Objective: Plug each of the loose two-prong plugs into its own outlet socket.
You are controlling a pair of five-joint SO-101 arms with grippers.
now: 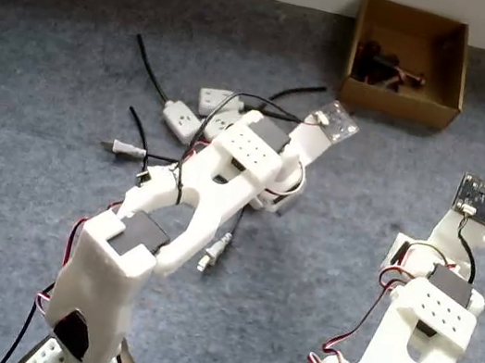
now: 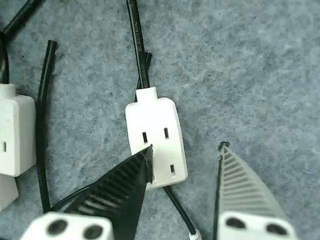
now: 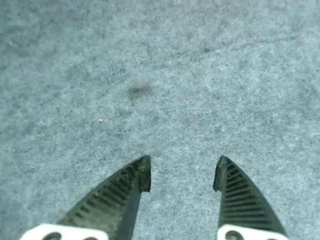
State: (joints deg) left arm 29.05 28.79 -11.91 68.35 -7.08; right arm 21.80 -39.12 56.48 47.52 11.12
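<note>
Carpet (image 2: 250,75) bears outlet socket (image 2: 156,142) face-up, along its cord (image 2: 137,45).

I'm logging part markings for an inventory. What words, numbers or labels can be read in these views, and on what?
No text can be read.
Thin black cable leading to the white plastic outlet socket: faint pale marks, too small to read.
Small dark circuit board on the right arm: markings too blurred to read.
Brown cardboard box: no print.

The left end effector (image 2: 185,149) and right end effector (image 3: 182,161) both gape downward.
</note>
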